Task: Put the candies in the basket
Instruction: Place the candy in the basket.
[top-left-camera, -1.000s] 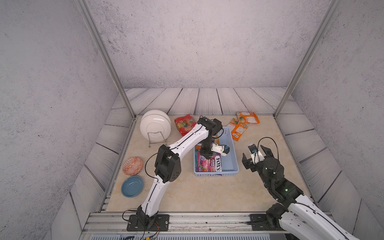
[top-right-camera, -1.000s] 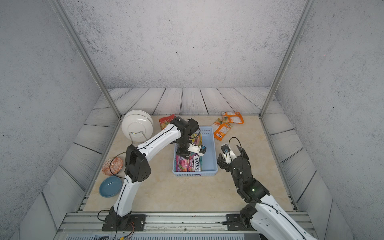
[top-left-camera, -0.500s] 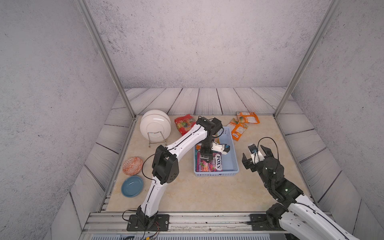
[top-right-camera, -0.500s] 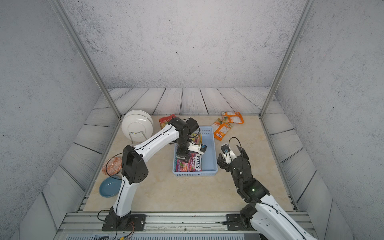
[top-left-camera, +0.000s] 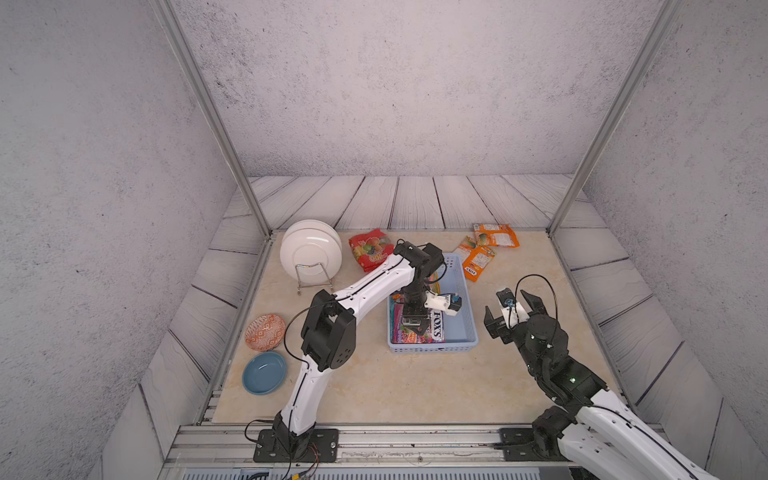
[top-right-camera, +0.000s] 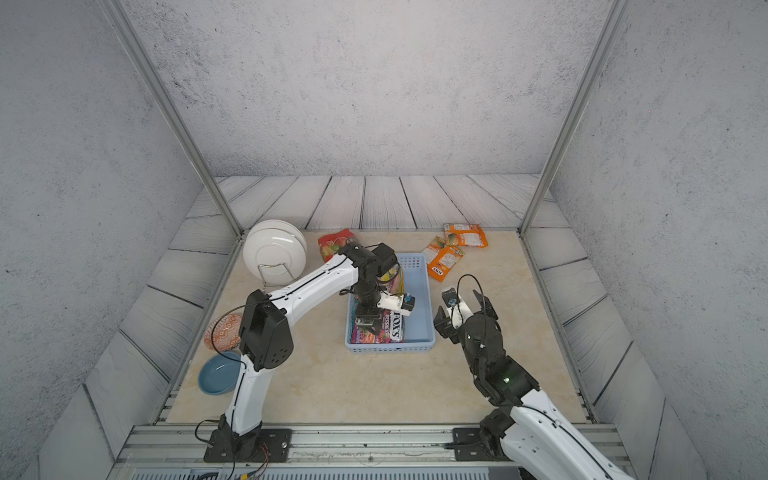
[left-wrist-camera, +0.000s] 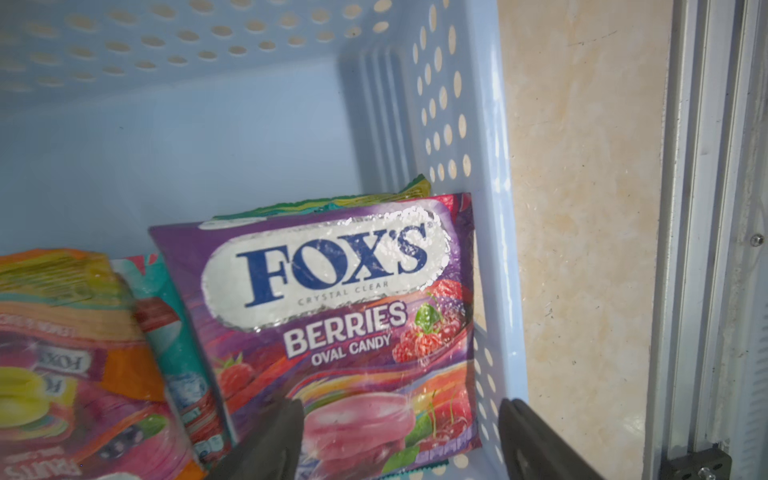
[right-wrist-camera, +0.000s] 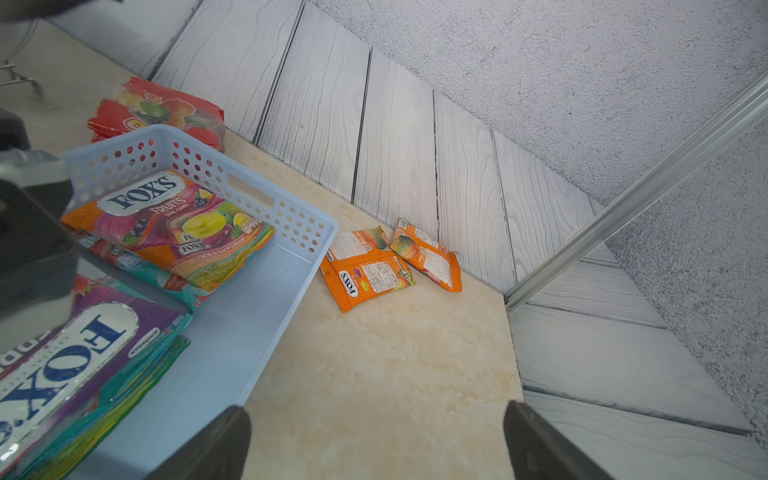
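The pale blue basket stands mid-table. Inside it a purple FOX'S candy bag lies on top of green and teal bags, beside an orange FOX'S fruits bag. My left gripper points down over the purple bag, open, its fingers apart on either side of the bag's end. Two orange candy bags lie at the far right, and a red bag lies behind the basket. My right gripper hovers open and empty to the right of the basket.
White plates stand in a wire rack at the far left. A patterned bowl and a round blue bowl sit near the left edge. Metal frame posts rise at both far corners. A rail runs along the front.
My left gripper has opened and let go of the purple bag, which now lies loose in the basket. The left arm's elbow shifted slightly. The right arm has stayed still.
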